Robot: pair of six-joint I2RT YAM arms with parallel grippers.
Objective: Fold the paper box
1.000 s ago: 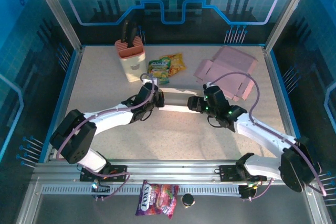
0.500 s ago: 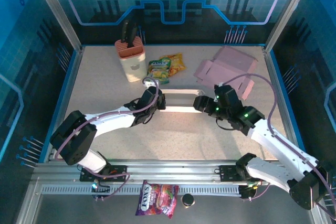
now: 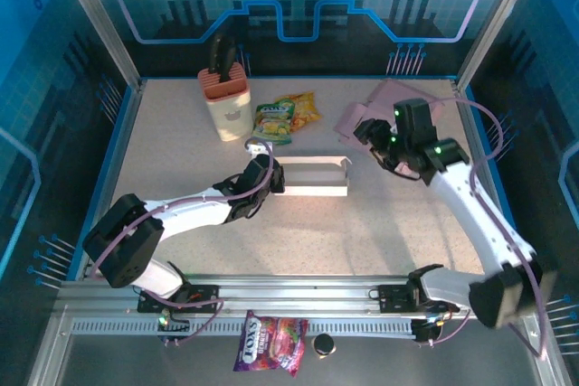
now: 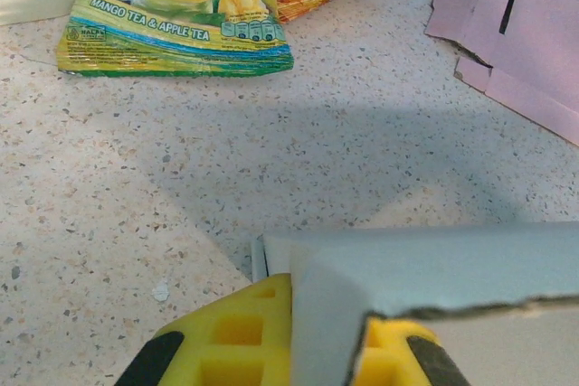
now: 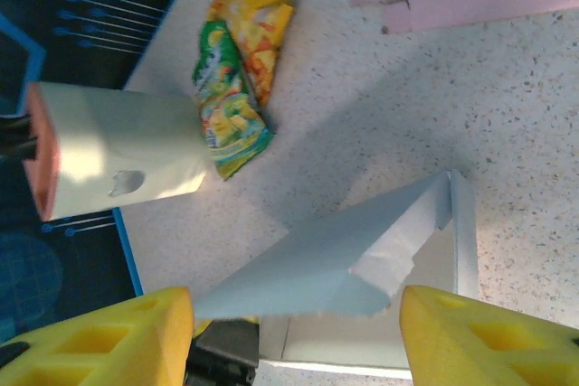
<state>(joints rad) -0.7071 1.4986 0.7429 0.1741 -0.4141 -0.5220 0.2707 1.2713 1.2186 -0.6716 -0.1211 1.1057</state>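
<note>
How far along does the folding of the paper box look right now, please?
Done: the white box has its walls raised. In hand: the left gripper is shut on the box's left end; the right gripper hangs open, apart from it, near the pink cardboard. Left: one long panel stands loose, so it likely needs tucking down and the box closing.

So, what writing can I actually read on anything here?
"MANGO TEA & APPLE TEA": green-and-yellow plastic sweets packet.
"FOX'S": same packet's upper left.
Small logo beside it: too small to read.
Purple sweets packet, top view: too blurred to read.
</note>
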